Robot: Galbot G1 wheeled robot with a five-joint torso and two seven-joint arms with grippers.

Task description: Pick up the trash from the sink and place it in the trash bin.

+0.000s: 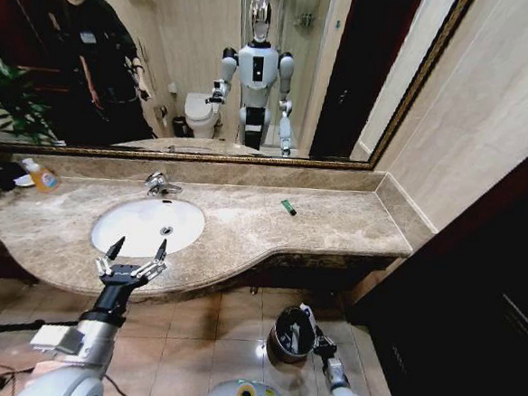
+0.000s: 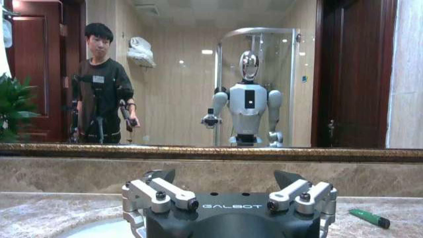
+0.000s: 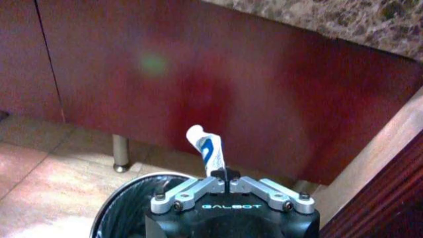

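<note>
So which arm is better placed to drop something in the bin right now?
The right. Its gripper is shut on a white tube directly above the trash bin on the floor. The left gripper is open and empty at the counter's front edge by the sink.

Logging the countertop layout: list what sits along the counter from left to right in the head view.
Orange-liquid bottle → chrome faucet, behind the sink → small green piece, lying alone on the marble countertop.

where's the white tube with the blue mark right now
The white tube is pinched in the right pincer, low on the robot's right, just above the trash bin on the floor.
</note>
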